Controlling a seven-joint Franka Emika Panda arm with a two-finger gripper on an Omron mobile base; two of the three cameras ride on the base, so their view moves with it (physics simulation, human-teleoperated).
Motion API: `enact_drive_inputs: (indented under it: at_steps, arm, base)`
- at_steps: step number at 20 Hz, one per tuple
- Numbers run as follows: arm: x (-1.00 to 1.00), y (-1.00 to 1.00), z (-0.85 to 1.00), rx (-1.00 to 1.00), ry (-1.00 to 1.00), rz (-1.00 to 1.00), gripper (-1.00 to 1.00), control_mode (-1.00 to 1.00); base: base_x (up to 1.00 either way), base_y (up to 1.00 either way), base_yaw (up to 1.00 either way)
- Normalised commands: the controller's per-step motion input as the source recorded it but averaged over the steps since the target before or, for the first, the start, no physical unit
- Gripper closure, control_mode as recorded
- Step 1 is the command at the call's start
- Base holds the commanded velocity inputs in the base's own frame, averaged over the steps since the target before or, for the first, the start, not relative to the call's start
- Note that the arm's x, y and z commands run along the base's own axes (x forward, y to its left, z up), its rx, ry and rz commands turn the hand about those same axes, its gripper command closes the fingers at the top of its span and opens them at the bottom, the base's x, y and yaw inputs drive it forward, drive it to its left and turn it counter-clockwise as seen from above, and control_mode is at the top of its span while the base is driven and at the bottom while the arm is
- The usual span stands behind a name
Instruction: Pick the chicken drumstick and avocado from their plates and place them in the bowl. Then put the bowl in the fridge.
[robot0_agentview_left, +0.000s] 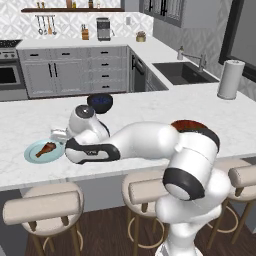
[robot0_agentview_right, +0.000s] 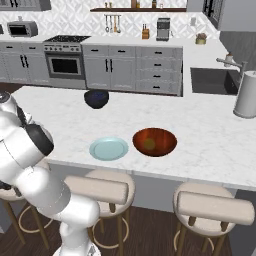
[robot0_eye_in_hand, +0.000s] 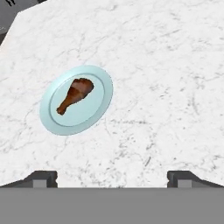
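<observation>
Chicken drumstick (robot0_eye_in_hand: 75, 95) lies flat on a pale blue plate (robot0_eye_in_hand: 97, 111), a little off the plate's centre; in the hand view its long axis runs on a diagonal, thick meaty end toward upper right, thin bone end toward lower left. In the left base view the same drumstick (robot0_agentview_left: 46, 149) sits on its plate (robot0_agentview_left: 31, 155) near the front left of the white marble bench (robot0_agentview_left: 150, 107), thick end pointing toward the arm. Gripper (robot0_eye_in_hand: 112, 177) hangs over bare marble beside that plate, jaws spread wide, nothing between the 2 dark fingertips (robot0_eye_in_hand: 43, 178); the plate is apart from them. In the left base view the gripper (robot0_agentview_left: 58, 134) sits just beside the plate's far edge. Second pale blue plate (robot0_agentview_right: 108, 149) lies bare, just beside the glossy reddish-brown bowl (robot0_agentview_right: 154, 141), rims near but not clearly touching. A yellowish-green rounded shape inside the bowl looks like the avocado (robot0_agentview_right: 148, 144), blurred. Small dark blue-black bowl (robot0_agentview_right: 96, 98) stands farther back on the bench, well apart from both. A paper towel roll (robot0_agentview_left: 230, 79) stands upright at the far right of the bench. 3 padded stools (robot0_agentview_right: 100, 191) tuck under the front edge. Bench surface smooth, grey-veined; plates flat and round with a raised rim.
</observation>
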Motion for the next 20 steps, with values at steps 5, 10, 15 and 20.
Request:
enact_drive_inputs:
  at_steps: [5, 10, 15, 20]
  arm:
    - [0.19, 0.16, -0.16, -0.04, 0.07, 0.0, -1.0, -1.0]
    - [0.25, 0.25, -0.09, 0.0, 0.03, 0.0, -1.0, -1.0]
    - [0.2, 0.27, -0.01, 0.0, 0.03, -0.01, -1.0, -1.0]
    - [0.2, 0.24, -0.06, 0.0, 0.04, -0.03, -1.0, -1.0]
  base:
    - [0.0, 0.0, 0.0]
    - [0.0, 0.0, 0.0]
    - [0.0, 0.0, 0.0]
    - [0.0, 0.0, 0.0]
